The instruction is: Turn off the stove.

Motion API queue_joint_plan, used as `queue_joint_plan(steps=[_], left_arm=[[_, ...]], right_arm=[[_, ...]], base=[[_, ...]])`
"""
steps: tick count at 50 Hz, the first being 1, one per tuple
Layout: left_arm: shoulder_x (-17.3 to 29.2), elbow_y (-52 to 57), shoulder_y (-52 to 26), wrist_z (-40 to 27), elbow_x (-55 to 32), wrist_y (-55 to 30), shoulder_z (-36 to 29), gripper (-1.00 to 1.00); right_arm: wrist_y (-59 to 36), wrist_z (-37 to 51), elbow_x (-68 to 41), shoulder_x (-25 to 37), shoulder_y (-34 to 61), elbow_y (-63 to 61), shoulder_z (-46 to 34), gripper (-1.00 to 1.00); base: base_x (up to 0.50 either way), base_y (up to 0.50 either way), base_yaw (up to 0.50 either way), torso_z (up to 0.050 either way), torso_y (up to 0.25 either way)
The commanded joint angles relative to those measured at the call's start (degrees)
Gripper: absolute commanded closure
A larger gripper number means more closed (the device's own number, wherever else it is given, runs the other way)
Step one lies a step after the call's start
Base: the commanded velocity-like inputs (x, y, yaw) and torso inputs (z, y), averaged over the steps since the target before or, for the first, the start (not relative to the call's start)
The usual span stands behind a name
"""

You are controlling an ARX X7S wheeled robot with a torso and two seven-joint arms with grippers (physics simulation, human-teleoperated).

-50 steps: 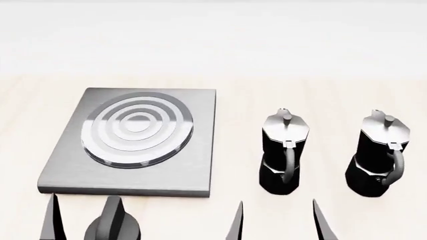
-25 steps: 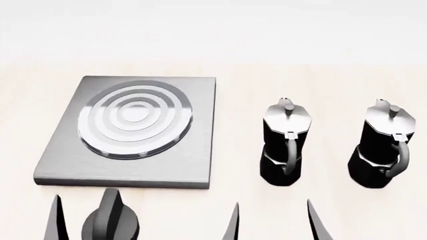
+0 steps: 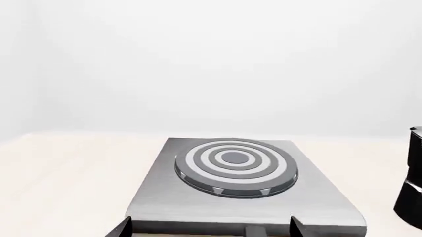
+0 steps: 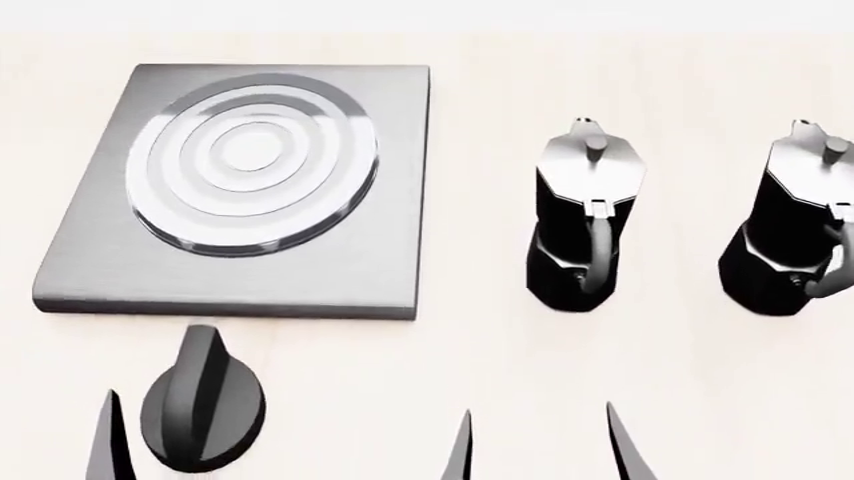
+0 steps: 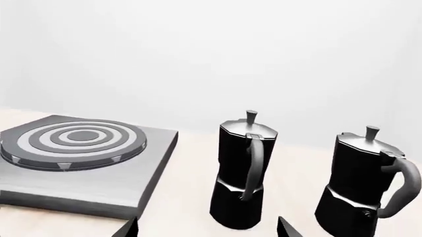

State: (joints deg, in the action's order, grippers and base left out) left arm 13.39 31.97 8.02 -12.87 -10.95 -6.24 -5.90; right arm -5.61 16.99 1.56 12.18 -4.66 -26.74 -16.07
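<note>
The stove is a flat brushed-grey plate [image 4: 387, 270] with a round ringed burner [image 4: 254, 165], at the left on the pale counter. Its separate black ridged knob [image 4: 203, 410] sits just in front of the plate's near edge. My left gripper [image 3: 209, 229] is open and faces the plate's near edge [image 3: 197, 217]. In the head view only one of its fingertips [image 4: 110, 445] shows, left of the knob and apart from it. My right gripper [image 4: 541, 455] is open and empty, in front of the nearer moka pot. It also shows in the right wrist view [image 5: 204, 229].
Two black moka pots with silver lids stand right of the stove, handles toward me: one [image 4: 581, 230] close to the plate, one [image 4: 801, 240] at the right edge. Both show in the right wrist view [image 5: 245, 173] [image 5: 359, 187]. Pale counter [image 4: 467, 350] lies between knob and right gripper.
The stove and pots have shifted up in the head view, and the whole knob now shows. The gripper fingertips stay at the bottom edge, jaws open as before.
</note>
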Motion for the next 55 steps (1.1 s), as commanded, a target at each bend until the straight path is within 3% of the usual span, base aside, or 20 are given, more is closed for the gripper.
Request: queue_joint_plan(steps=[1, 9, 10, 11, 39, 55], left_arm=[[0.5, 0.2, 0.0, -0.6, -0.4, -0.1, -0.3, -1.0], [0.8, 0.2, 0.0, -1.1, -0.3, 0.3, -0.5, -1.0], [1.9, 8.8, -3.3, -3.4, -3.8, -8.3, 0.8, -1.0], [2.0, 13.4, -3.5, -3.7, -4.0, -9.0, 0.8, -1.0], [3.1, 19.7, -8.0, -6.3, -8.7, -16.4, -1.2, -1.0], [2.9, 16.1, -7.2, -5.4, -5.5, -13.9, -7.8, -1.0]], right_arm=[[0.0, 0.4, -0.1, 0.4, 0.1, 0.1, -0.4, -1.0], [0.2, 0.5, -0.2, 0.6, 0.0, 0.1, -0.8, -1.0], [0.2, 0.4, -0.6, 0.6, 0.3, 0.7, -0.8, -1.0], [0.2, 0.4, -0.6, 0.7, 0.3, 0.7, -0.8, -1.0], [0.4, 1.2, -1.2, 1.4, 0.5, 0.8, -1.5, -1.0], [0.3, 1.6, -1.5, 1.8, 0.7, 0.9, -1.9, -1.0]], base=[[0.0, 0.0, 0.0, -0.007, -0.17], [0.0, 0.0, 0.0, -0.004, -0.114], [0.0, 0.0, 0.0, 0.0, 0.0], [0.0, 0.0, 0.0, 0.0, 0.0], [0.0, 0.0, 0.0, 0.0, 0.0], [0.0, 0.0, 0.0, 0.0, 0.0]])
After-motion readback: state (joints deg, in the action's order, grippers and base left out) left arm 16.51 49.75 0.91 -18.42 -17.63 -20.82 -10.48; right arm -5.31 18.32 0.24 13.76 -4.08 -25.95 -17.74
